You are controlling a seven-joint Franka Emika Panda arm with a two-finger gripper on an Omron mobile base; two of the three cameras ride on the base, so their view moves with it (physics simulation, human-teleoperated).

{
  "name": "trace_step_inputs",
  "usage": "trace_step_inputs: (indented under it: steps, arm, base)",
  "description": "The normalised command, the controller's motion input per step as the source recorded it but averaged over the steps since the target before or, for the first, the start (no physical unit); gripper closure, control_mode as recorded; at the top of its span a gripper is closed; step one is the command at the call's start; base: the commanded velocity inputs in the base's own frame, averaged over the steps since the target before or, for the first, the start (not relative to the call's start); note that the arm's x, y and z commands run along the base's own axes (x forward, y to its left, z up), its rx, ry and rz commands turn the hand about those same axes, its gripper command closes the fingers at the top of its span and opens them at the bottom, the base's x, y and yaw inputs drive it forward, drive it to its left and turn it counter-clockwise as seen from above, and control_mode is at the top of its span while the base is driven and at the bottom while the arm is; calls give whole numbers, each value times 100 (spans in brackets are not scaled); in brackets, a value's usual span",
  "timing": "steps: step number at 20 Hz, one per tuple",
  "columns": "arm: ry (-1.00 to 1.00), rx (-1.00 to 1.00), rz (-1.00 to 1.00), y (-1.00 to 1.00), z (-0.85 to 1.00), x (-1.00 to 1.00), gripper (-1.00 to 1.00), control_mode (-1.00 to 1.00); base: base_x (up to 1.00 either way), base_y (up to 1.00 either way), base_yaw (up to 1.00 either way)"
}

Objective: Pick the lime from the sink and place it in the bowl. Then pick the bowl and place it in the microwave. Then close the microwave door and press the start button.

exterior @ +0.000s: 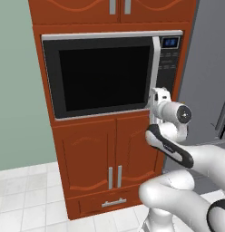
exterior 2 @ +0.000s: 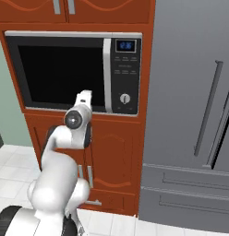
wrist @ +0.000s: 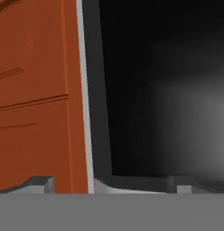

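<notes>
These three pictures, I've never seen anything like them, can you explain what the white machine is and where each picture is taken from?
The white machine is a robot arm on a base that can drive, in a computer-rendered kitchen. Two pictures come from cameras on the base, behind the arm on its left and right. Both show a built-in microwave with its black-glass door shut, set in orange-brown cabinets, and a grey fridge alongside. The third comes from a camera on the hand, close against the door's lower corner. Whether the claw is open or holds anything cannot be told.
</notes>
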Motion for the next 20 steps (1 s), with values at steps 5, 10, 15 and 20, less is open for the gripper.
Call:
trace_step_inputs:
  steps: [5, 10, 15, 20]
  arm:
    - [7, 4, 8, -88, -1, -6, -100, -100]
    - [-6, -1, 1, -43, -25, -1, -100, -100]
    - [-19, -1, -5, -2, -40, -13, -100, -100]
    - [-12, 6, -1, -2, -9, 0, -100, -100]
  base:
    - [0, 0, 0]
    - [0, 0, 0]
    - [0, 0, 0]
    - [0, 0, 0]
